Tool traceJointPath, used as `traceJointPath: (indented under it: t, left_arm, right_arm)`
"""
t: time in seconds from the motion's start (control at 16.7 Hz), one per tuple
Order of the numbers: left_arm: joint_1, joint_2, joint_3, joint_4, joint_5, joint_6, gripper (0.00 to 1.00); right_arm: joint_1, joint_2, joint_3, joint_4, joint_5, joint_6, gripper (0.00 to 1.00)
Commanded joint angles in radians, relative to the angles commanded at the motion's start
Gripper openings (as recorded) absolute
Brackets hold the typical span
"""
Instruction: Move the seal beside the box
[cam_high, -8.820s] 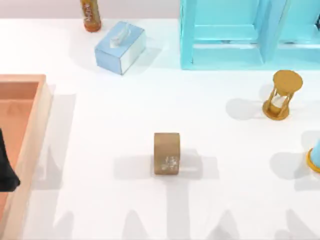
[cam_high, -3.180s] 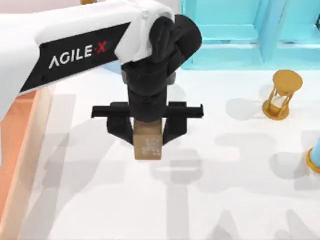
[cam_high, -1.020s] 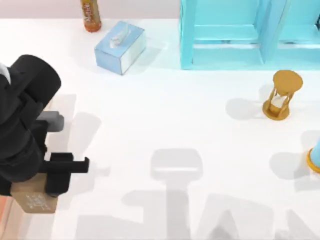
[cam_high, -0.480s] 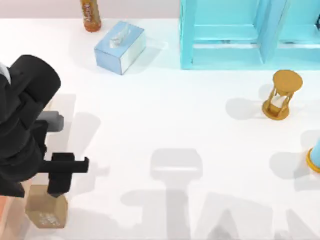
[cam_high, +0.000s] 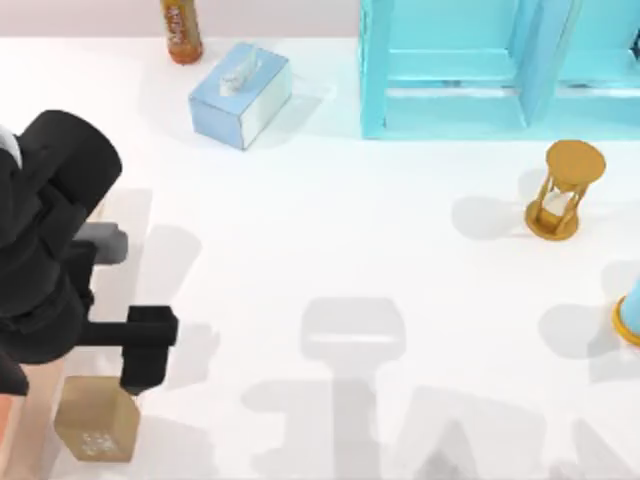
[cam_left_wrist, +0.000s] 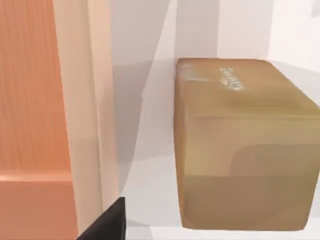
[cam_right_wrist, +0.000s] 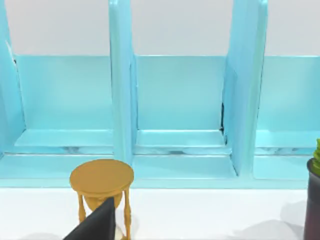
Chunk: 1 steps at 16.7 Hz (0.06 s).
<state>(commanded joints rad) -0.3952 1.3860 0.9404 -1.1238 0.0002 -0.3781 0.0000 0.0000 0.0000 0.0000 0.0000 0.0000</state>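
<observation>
Top view, from near to far: one seal stands on the table at the lower left, just beside the wall of the one box. Above it hangs the left gripper, pointing down, with its jaws spread apart and no longer touching the seal. Farther away I count one hourglass at the right, one tissue box, one bottle and one shelf at the far edge. For the right gripper, I cannot tell its state.

In the left wrist view, the seal sits near the box wall, with a narrow strip of table between them.

Seal just right of box
</observation>
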Motion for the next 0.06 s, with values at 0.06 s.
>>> traceJointPath:
  t: [0.06]
  left_arm:
    - [0.0,0.0,0.0,0.0,0.0,0.0,1.0]
  right_arm:
    - [0.0,0.0,0.0,0.0,0.0,0.0,1.0]
